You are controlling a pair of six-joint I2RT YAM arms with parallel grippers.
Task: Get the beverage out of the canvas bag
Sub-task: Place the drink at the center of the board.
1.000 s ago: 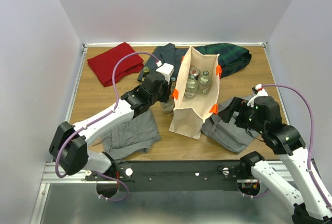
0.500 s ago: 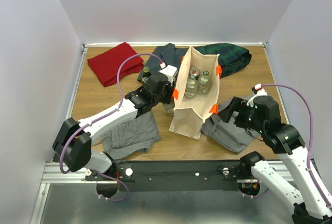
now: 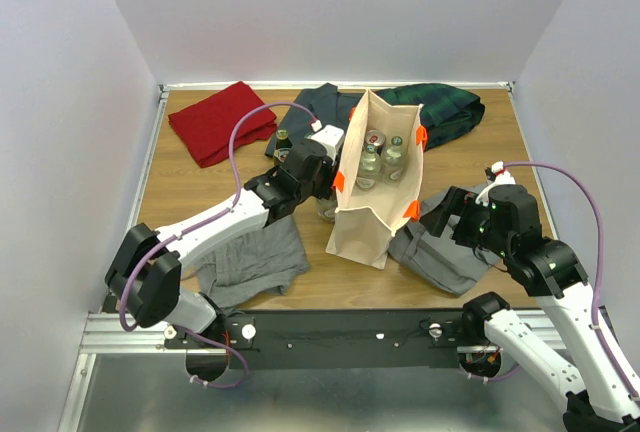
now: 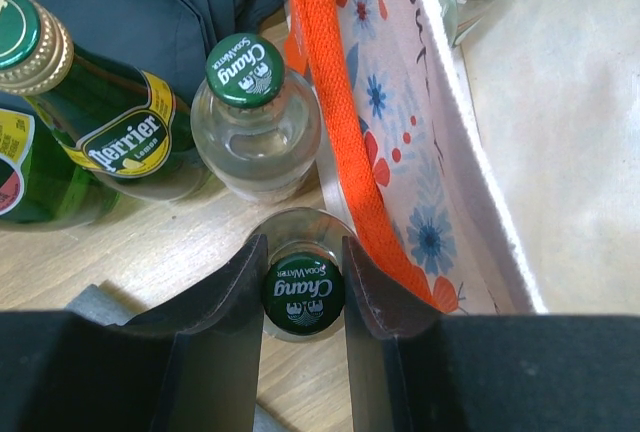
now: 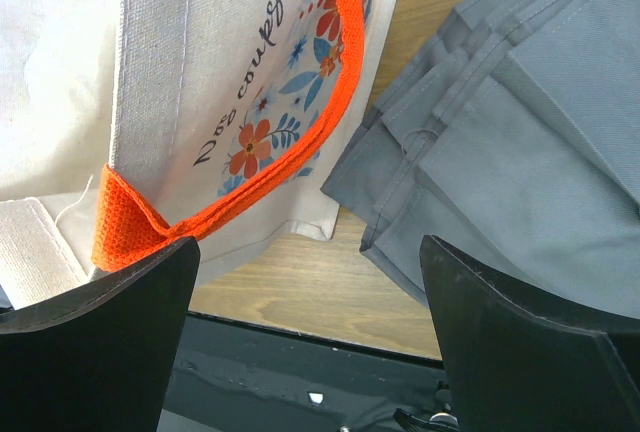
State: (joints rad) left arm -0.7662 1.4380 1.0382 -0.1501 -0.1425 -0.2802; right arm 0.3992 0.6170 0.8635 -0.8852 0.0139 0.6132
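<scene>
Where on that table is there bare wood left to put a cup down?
Bare wood shows at the left edge between the red cloth and the grey shirt, and on the right between the plaid cloth and the grey folded clothes. It is crowded beside the canvas bag, where the left fingers grip a Chang bottle among other bottles.

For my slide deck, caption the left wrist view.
Left gripper clasping a Chang soda bottle beside the orange handle of the canvas bag.
</scene>
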